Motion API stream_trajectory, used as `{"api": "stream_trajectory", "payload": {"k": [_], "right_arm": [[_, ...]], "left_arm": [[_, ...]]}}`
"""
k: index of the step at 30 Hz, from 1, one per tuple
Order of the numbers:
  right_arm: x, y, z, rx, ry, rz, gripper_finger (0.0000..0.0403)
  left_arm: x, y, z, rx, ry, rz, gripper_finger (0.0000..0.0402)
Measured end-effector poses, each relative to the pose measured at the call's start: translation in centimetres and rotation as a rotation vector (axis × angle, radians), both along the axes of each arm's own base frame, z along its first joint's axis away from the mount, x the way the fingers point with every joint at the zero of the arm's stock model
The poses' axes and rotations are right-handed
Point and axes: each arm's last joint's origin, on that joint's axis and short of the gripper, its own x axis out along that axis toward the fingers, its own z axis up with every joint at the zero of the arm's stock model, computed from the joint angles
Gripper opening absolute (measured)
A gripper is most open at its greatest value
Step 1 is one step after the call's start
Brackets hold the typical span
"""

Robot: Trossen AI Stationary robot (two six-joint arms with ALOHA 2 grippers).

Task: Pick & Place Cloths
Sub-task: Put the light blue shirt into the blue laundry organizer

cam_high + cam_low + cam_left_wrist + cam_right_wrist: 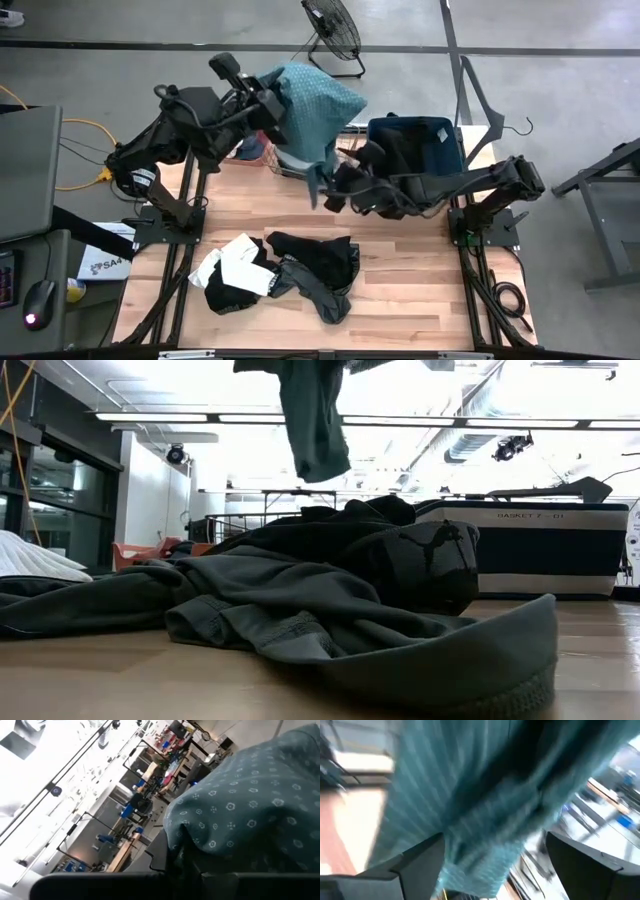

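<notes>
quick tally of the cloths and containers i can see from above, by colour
Large teal patterned cloth, held up: 1
Black cloths on the wooden table: at least 2, bunched together, so the exact count is unclear
White-and-black cloth: 1
Dark blue plastic bin: 1
Total: at least 5

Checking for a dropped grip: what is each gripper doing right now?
Left gripper: shut on the teal cloth, held up.
Right gripper: open, fingers either side of the hanging teal cloth, holding nothing.
</notes>
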Motion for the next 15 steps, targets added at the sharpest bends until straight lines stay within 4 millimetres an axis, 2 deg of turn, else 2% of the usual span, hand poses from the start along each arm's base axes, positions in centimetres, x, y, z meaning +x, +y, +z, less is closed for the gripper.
{"api": "stream_trajectory", "payload": {"k": [6,12,15], "right_arm": [[0.7,-1.5,2.6,-0.030,-0.149,0.170,0.0328],[0.8,-2.9,3.0,-0.053,-0.180,0.112,0.0326],[0.3,-2.3,3.0,-0.055,-0.162,0.067,0.0326]], "left_arm": [[0.0,0.0,0.1,0.000,-0.012,-0.006,0.0012],[-0.1,0.0,0.3,-0.003,-0.028,0.019,0.0012],[-0.3,0.1,0.7,0.006,-0.041,0.078,0.0012]]}}
